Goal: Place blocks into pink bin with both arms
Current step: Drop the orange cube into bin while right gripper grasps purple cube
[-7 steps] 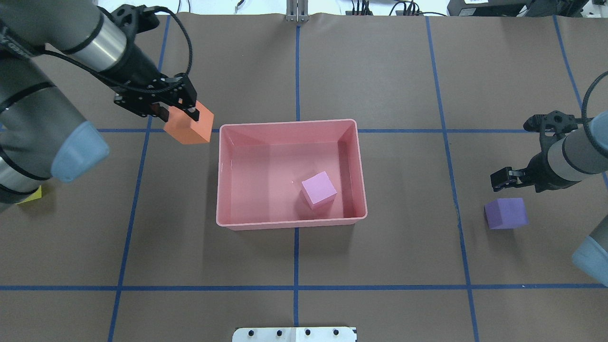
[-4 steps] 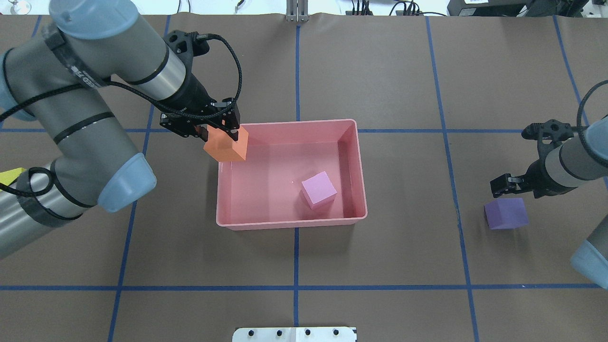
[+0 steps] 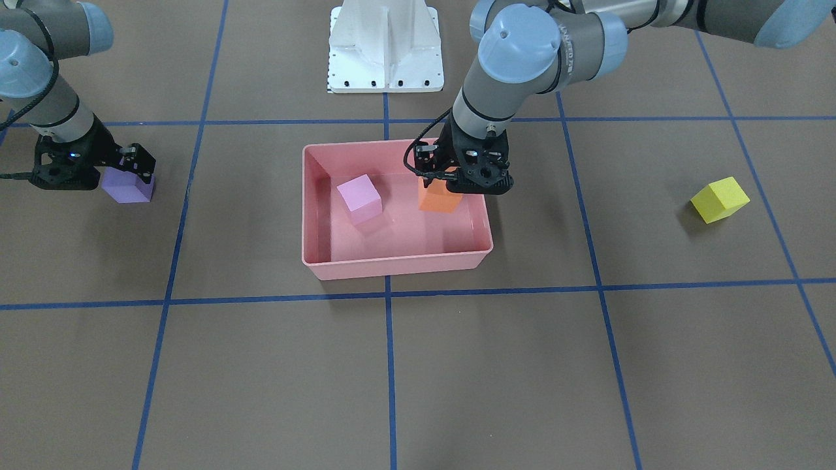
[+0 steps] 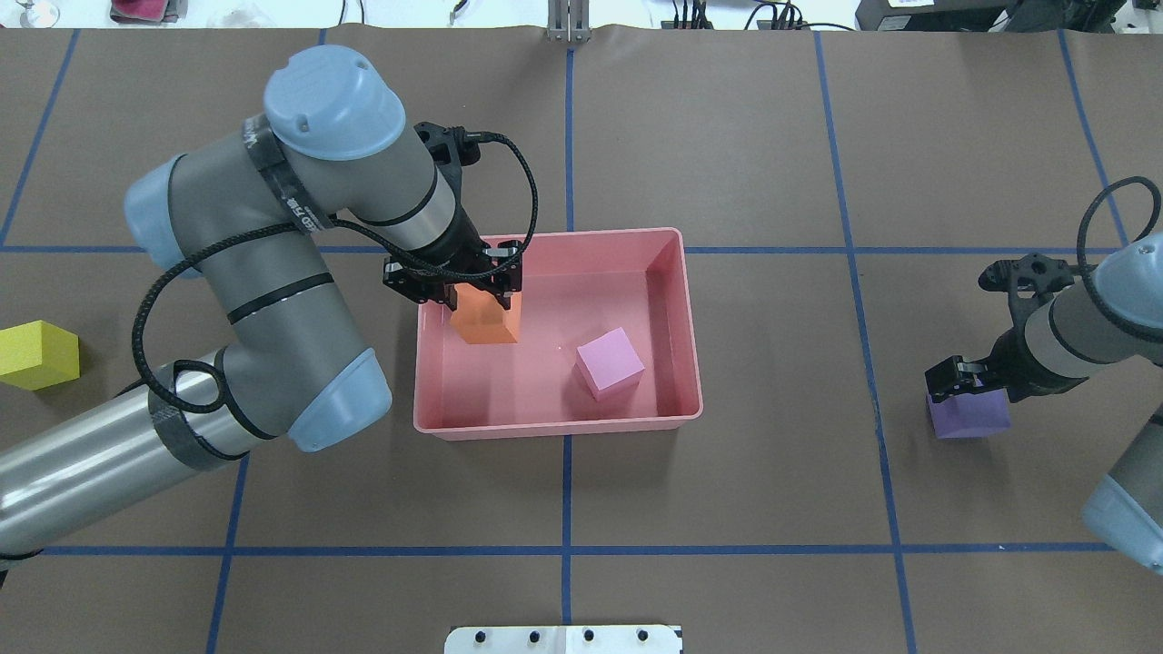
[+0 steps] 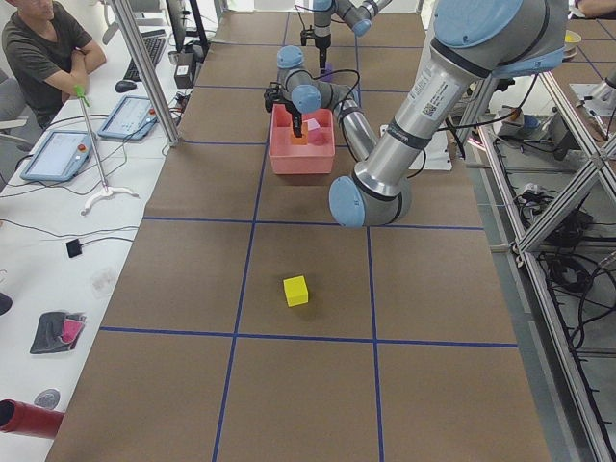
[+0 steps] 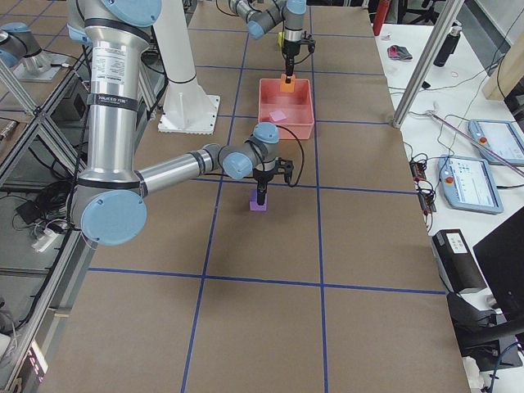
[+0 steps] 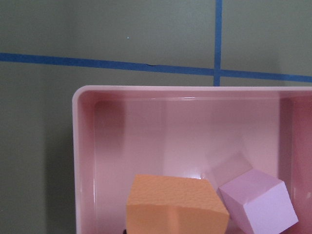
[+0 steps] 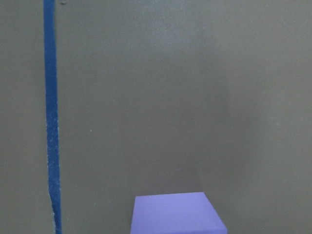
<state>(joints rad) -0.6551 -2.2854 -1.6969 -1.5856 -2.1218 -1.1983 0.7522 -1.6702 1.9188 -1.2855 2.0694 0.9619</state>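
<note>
The pink bin (image 4: 554, 234) sits mid-table and also shows in the front view (image 3: 392, 271) and the left wrist view (image 7: 170, 90). The light pink block (image 4: 609, 363) lies inside it. My left gripper (image 4: 482, 295) is shut on the orange block (image 4: 486, 320) and holds it low over the bin's left part (image 3: 439, 196). My right gripper (image 4: 965, 389) is open and stands low over the purple block (image 4: 970, 416) on the table at the right (image 3: 128, 188). The yellow block (image 4: 36, 354) lies on the table at the far left.
The white pedestal base (image 3: 385, 46) stands at the robot's edge of the table. Blue tape lines cross the brown table cover. A seated person (image 5: 43, 48) and tablets are beside the table in the exterior left view.
My left arm has carried the orange block rightward from outside the bin's back-left corner to over the bin's inside. My right gripper has come down toward the purple block.
</note>
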